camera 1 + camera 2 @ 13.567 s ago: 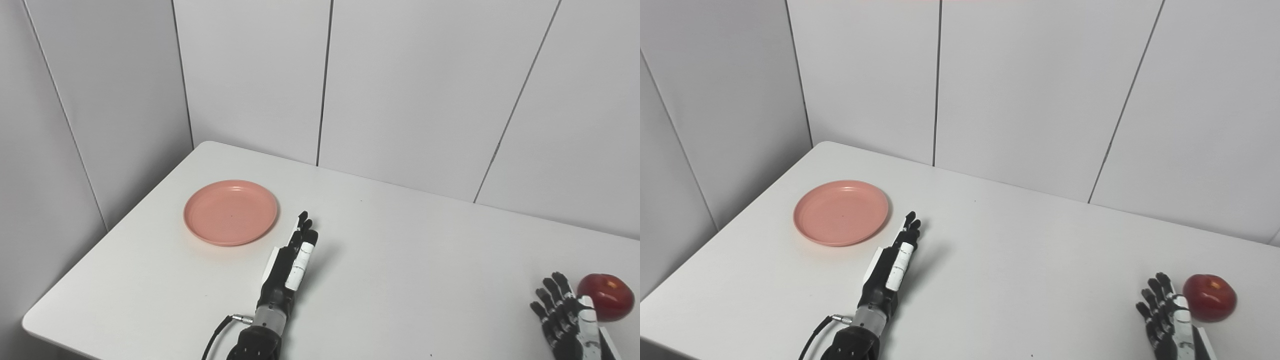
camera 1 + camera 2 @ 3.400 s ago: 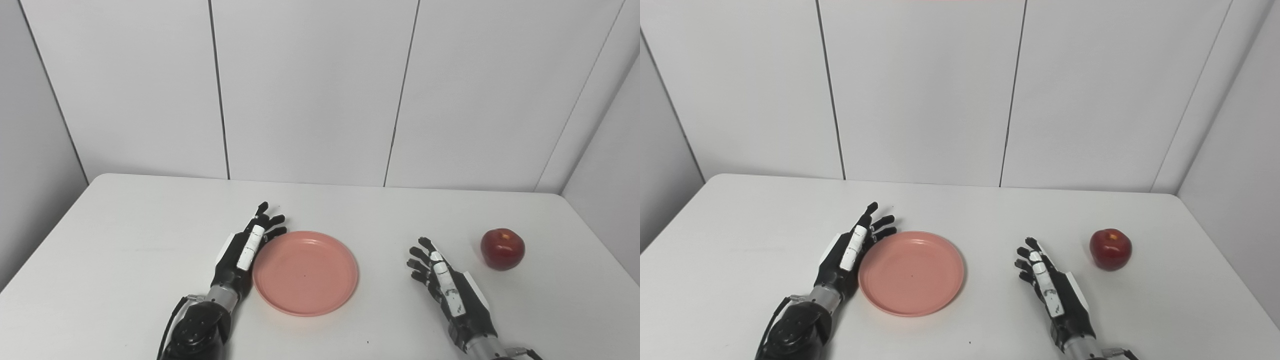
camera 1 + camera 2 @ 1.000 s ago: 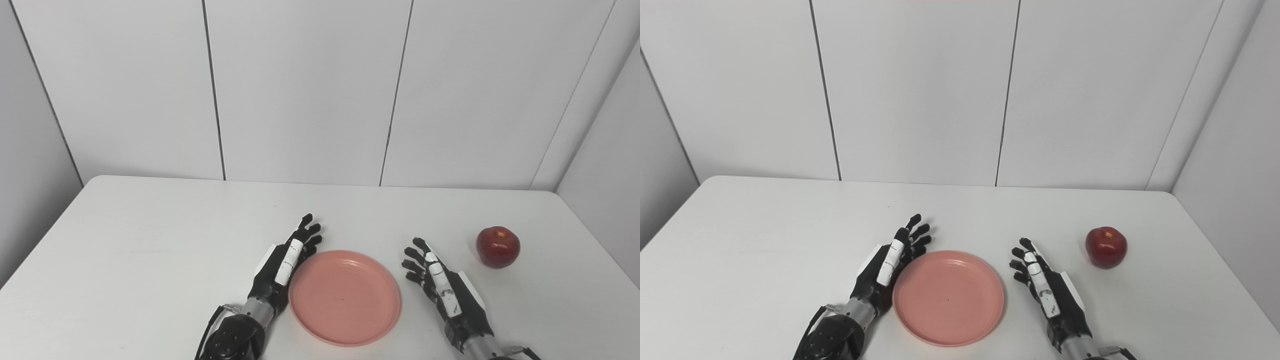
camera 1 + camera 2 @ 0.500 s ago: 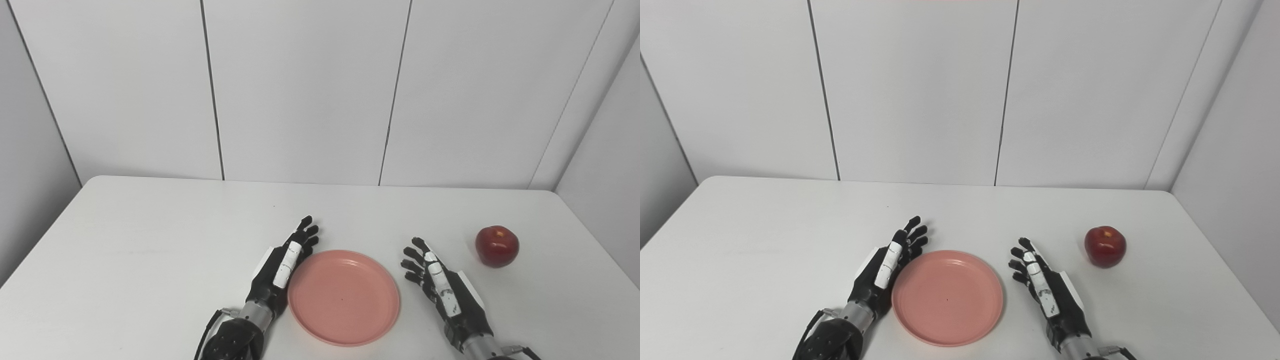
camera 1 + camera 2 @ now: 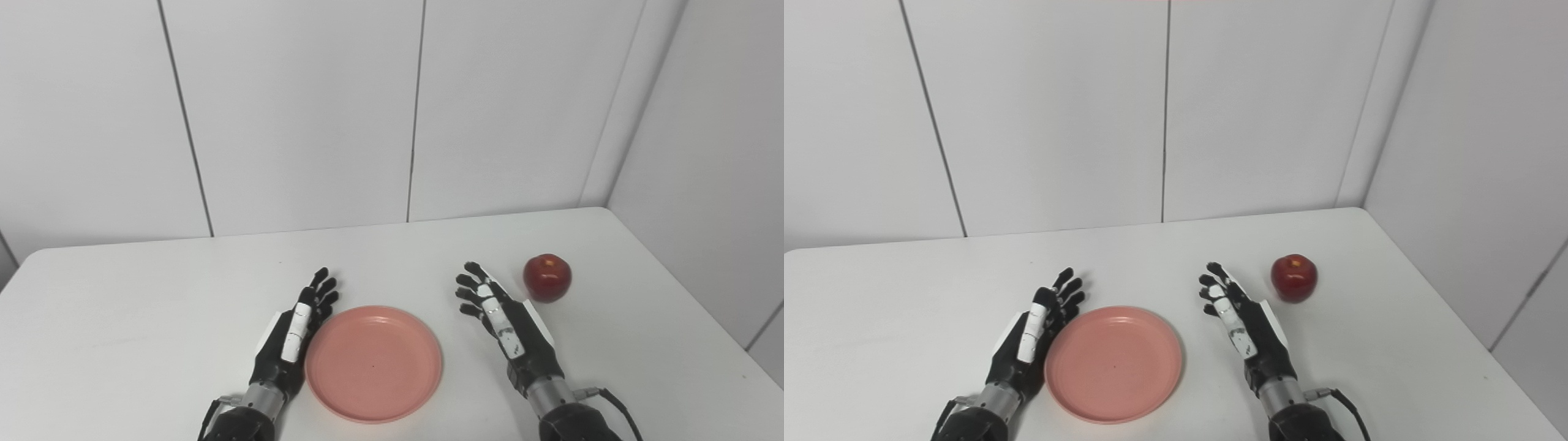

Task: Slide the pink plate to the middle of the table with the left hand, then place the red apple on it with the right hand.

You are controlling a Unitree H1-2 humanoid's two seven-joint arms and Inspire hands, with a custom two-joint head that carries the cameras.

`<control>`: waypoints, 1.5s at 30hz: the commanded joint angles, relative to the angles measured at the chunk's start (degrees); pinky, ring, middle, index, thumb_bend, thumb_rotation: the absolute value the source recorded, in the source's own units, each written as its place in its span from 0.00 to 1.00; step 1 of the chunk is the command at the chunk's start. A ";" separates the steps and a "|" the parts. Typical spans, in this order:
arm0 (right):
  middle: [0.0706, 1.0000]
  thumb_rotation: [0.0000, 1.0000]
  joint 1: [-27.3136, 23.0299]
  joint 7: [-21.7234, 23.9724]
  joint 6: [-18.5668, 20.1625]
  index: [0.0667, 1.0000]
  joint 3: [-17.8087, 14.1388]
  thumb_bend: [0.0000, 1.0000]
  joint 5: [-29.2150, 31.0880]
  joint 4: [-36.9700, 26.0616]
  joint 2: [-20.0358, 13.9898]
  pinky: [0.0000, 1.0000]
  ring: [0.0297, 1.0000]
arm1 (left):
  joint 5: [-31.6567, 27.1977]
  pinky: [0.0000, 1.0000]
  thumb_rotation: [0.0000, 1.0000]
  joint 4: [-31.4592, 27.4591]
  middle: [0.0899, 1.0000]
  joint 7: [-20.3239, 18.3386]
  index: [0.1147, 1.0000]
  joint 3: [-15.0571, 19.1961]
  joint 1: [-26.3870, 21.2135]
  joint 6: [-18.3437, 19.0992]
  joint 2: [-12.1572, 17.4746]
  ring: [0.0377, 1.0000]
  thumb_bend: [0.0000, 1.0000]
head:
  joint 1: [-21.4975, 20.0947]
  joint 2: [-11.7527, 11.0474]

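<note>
Resting side by side near the front edge of the white tabletop (image 5: 153,294), the two arms reach in from below with palms turned inward toward each other. The left robot hand (image 5: 294,334) lies stretched forward along the left rim of the pink plate (image 5: 373,364), its fingers (image 5: 320,288) spread and straight, holding nothing; its inner edge sits right against the plate's rim, though whether it actually touches cannot be told. The right robot hand (image 5: 505,318) is angled slightly toward the far left, fingers apart and lightly curled, also empty. It stands just right of the plate, apart from it, between the plate and the red apple (image 5: 547,278).

The pink plate sits flat near the middle of the front edge, between the two hands, and carries nothing. The red apple stands upright on the tabletop toward the far right corner, stem dimple up, near the right robot hand's fingertips but clear of them. A black cable (image 5: 615,404) trails from the right wrist. Plain white wall panels (image 5: 294,110) close off the far and right edges.
</note>
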 commanded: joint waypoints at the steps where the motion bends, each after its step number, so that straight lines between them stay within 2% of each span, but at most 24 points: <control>1: 0.87 0.97 -2.36 -0.56 -4.73 0.89 0.08 0.91 -2.56 -2.58 -1.20 0.85 0.86 | 0.14 1.00 0.98 2.55 0.97 0.04 0.96 0.90 0.10 0.59 1.41 0.96 0.89 | -0.81 -0.19; 3: 0.86 0.95 -2.70 -1.08 -5.74 0.86 0.23 0.81 -5.01 -3.32 -1.89 0.78 0.85 | 0.18 1.00 1.00 3.15 0.97 0.03 0.97 1.03 -0.06 0.37 1.72 0.97 0.88 | -1.72 -0.50; 6: 0.85 0.94 -3.11 -1.78 -6.44 0.85 0.13 0.77 -7.92 -3.58 -2.63 0.76 0.84 | -0.16 1.00 1.00 4.46 0.97 -0.10 0.96 1.49 -0.39 -0.23 1.81 0.97 0.89 | -2.43 -1.27; 10: 0.84 0.97 -4.00 -2.72 -7.78 0.84 -0.30 0.81 -11.77 -3.00 -4.68 0.76 0.83 | -0.95 1.00 0.97 5.58 0.97 -0.55 0.97 2.19 -0.71 -0.71 1.54 0.97 0.92 | -2.18 -1.73; 12: 0.81 0.99 -4.56 -3.16 -8.03 0.82 -0.26 0.84 -14.98 -3.03 -6.31 0.72 0.80 | -0.98 1.00 0.97 6.17 0.97 -0.66 0.97 2.43 -0.87 -1.06 1.39 0.97 0.91 | -1.90 -1.94; 15: 0.77 1.00 -5.62 -4.68 -9.14 0.78 0.26 0.83 -22.61 -3.09 -9.26 0.70 0.75 | -0.93 1.00 0.97 6.90 0.97 -0.84 0.97 2.59 -1.02 -1.57 1.28 0.97 0.91 | -1.85 -2.20; 20: 0.73 1.00 -7.50 -6.22 -10.19 0.75 0.91 0.84 -30.00 -2.42 -12.53 0.64 0.71 | -0.55 1.00 0.99 7.29 0.98 -0.84 0.98 2.57 -1.02 -2.23 1.35 0.97 0.89 | -1.85 -2.20; 24: 0.74 0.98 -9.68 -7.17 -11.19 0.76 1.58 0.84 -35.52 -0.51 -15.47 0.62 0.71 | -0.87 1.00 0.99 7.77 0.98 -1.14 0.99 2.71 -1.04 -2.74 1.37 0.98 0.90 | -2.16 -2.60; 32: 0.71 0.95 -14.44 -8.64 -9.29 0.74 2.85 0.84 -47.33 3.69 -19.88 0.60 0.69 | -1.23 1.00 0.97 8.16 0.99 -1.00 0.99 3.40 -0.98 -2.38 1.04 0.98 0.91 | -1.97 -3.14; 40: 0.69 0.88 -17.27 -9.55 -8.65 0.72 2.62 0.83 -51.41 8.37 -21.67 0.60 0.67 | -1.08 1.00 0.98 8.66 0.98 -1.26 0.98 3.63 -1.02 -2.71 1.10 0.98 0.90 | -1.93 -3.28; 45: 0.68 0.88 -18.16 -10.38 -8.89 0.71 2.71 0.82 -52.47 10.90 -23.01 0.62 0.67 | -0.74 1.00 0.99 8.45 0.98 -1.21 0.98 3.44 -0.90 -2.48 1.20 0.97 0.89 | -2.01 -3.26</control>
